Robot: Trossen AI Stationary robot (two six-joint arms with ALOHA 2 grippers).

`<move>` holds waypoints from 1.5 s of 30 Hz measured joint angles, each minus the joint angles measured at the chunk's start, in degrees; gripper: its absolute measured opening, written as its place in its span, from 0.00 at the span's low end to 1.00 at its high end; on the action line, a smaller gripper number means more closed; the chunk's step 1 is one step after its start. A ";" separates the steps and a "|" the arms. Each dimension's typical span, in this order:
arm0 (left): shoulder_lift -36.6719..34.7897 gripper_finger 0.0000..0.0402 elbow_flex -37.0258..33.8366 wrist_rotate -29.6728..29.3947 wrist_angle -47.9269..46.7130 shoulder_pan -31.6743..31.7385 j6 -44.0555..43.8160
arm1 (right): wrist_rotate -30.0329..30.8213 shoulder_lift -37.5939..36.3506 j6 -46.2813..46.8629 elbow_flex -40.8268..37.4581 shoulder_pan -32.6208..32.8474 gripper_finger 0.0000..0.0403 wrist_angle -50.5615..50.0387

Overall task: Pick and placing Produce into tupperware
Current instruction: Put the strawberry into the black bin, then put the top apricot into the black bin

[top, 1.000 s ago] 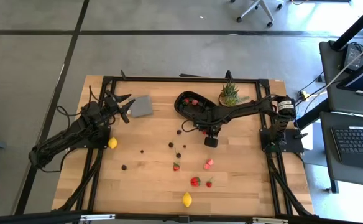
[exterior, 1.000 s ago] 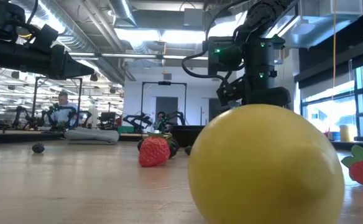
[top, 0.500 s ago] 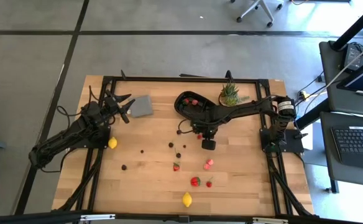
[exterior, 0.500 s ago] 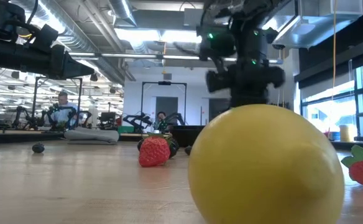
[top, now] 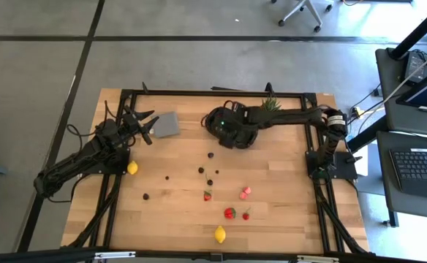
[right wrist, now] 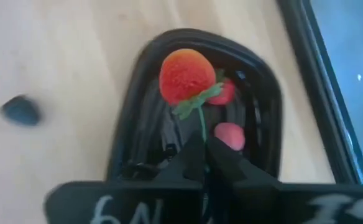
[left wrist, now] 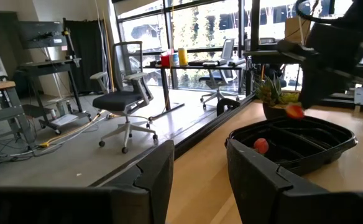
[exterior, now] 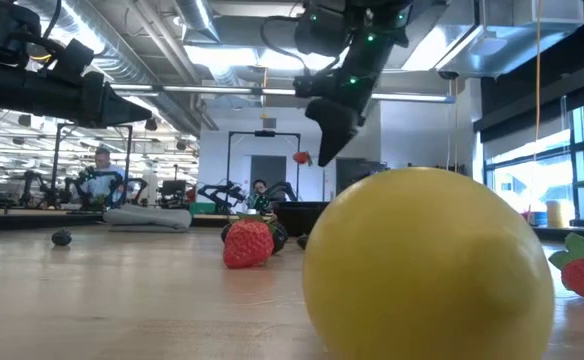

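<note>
My right gripper (right wrist: 203,148) is shut on a small red strawberry (right wrist: 184,76), one piece of the produce, above the black oval tupperware (right wrist: 138,74). Two red pieces (right wrist: 230,134) lie inside the tupperware. In the low view the strawberry (exterior: 301,157) hangs high over the table beside that gripper (exterior: 322,152). In the high view the right arm covers most of the tupperware (top: 211,117). My left gripper (top: 146,126) waits open at the far left, next to a grey square piece (top: 167,125). Lemons (top: 220,234), strawberries (top: 229,212) and dark berries (top: 201,169) lie loose on the table. My right gripper pinches the strawberry's thin green stem (right wrist: 201,124) between its two fingertips. The fingers slant downward from the table's right side. The red fruit sticks out past the fingertips, lifted clear over the tupperware (left wrist: 306,146).
A spiky green potted plant (top: 270,106) stands just right of the tupperware, partly under the right arm. A second lemon (top: 132,167) lies by the left arm. A black frame (top: 199,93) runs along the table's edges. Bare wood lies at the near left.
My right gripper, staying shut, has risen from the middle of the table and swung toward the far edge, tipping from pointing down to a slant. The strawberry has come up off the table with it and now hangs over the tupperware.
</note>
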 joint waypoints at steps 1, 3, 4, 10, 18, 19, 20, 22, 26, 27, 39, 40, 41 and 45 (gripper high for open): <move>0.00 0.35 -0.01 -0.02 0.00 0.00 0.01 | -0.01 0.00 1.07 -0.01 -0.61 0.00 -0.03; 0.00 0.35 -0.01 0.00 0.00 -0.01 0.00 | 0.03 0.28 2.50 -0.13 -1.61 0.00 0.02; 0.00 0.35 0.00 -0.01 0.00 0.01 0.01 | -0.13 0.58 2.62 -0.13 -2.07 0.00 -0.19; 0.00 0.35 -0.01 -0.01 0.00 -0.01 0.01 | -3.74 5.15 3.72 -0.24 -3.86 0.00 -0.79; 0.00 0.35 -0.01 -0.02 0.00 0.01 0.01 | -3.97 7.17 2.45 -0.31 -4.21 0.07 -1.07; 0.00 0.35 -0.01 0.00 -0.01 0.01 0.01 | -3.97 7.18 2.45 -0.31 -4.21 0.09 -1.03; 0.00 0.35 -0.01 -0.02 0.00 -0.01 0.01 | -3.97 7.17 2.47 -0.31 -4.21 0.11 -1.03; 0.00 0.35 0.00 -0.01 0.00 0.01 0.01 | -3.97 7.17 2.21 -0.31 -4.21 0.15 -1.09; -0.02 0.35 0.01 0.00 0.00 0.01 0.01 | -3.97 7.17 1.19 -0.31 -4.21 0.28 -1.31; 0.00 0.35 0.00 -0.01 0.00 0.01 0.01 | -3.97 7.17 0.90 -0.31 -4.21 0.32 -1.35; 0.00 0.35 0.01 0.00 0.00 0.00 0.01 | -7.27 5.60 -1.91 9.23 0.22 0.76 -18.32; -0.01 0.35 0.00 -0.01 0.00 0.00 0.01 | -9.75 5.16 -2.06 9.72 1.06 0.76 -19.58; -0.01 0.35 -0.01 0.00 0.00 0.00 0.01 | -12.76 4.82 -2.16 10.02 2.01 0.77 -20.34; 0.00 0.35 0.00 -0.01 0.00 0.00 0.01 | -21.69 4.46 -4.63 9.25 6.66 0.77 -23.11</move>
